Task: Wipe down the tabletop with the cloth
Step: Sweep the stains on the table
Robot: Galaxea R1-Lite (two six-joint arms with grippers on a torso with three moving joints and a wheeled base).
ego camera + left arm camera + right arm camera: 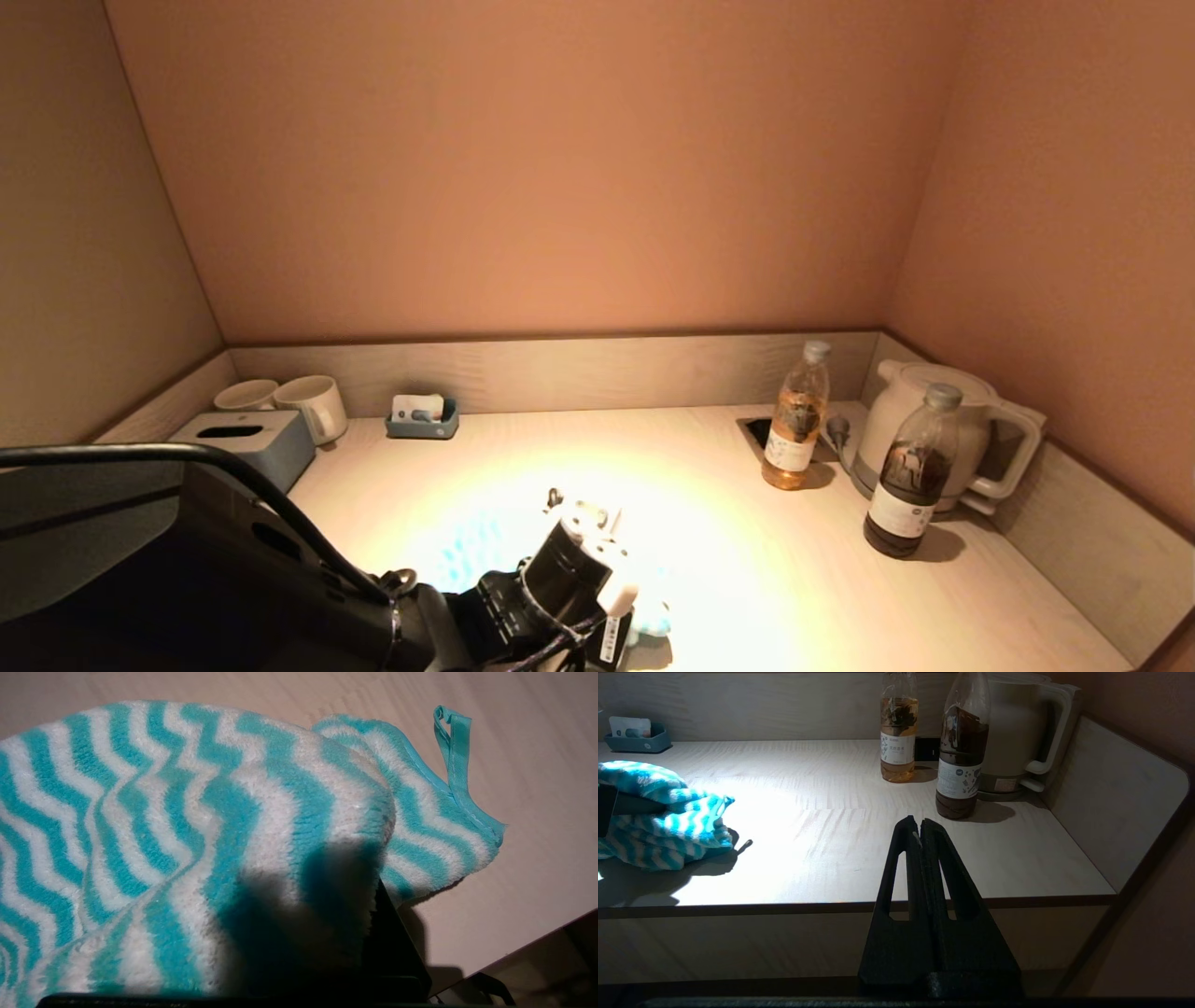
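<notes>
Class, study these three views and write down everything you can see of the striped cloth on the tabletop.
The cloth is fluffy, towel-like fabric with wavy turquoise and white stripes, a turquoise bound edge and a small hanging loop at one corner. It lies bunched and folded on the pale wood-look tabletop, near its front edge under the bright light. The left claw presses into it from above; in the left wrist view the fabric drapes over a dark finger, hiding the grip. A lower fold spreads flat on the wood.

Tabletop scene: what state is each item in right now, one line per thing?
cloth: bunched on the tabletop, gripped by the left hand
right hand: shut, empty, off the front edge
amber bottle: upright, capped
dark bottle: upright, capped
kettle: upright, lid down
mugs: upright
</notes>
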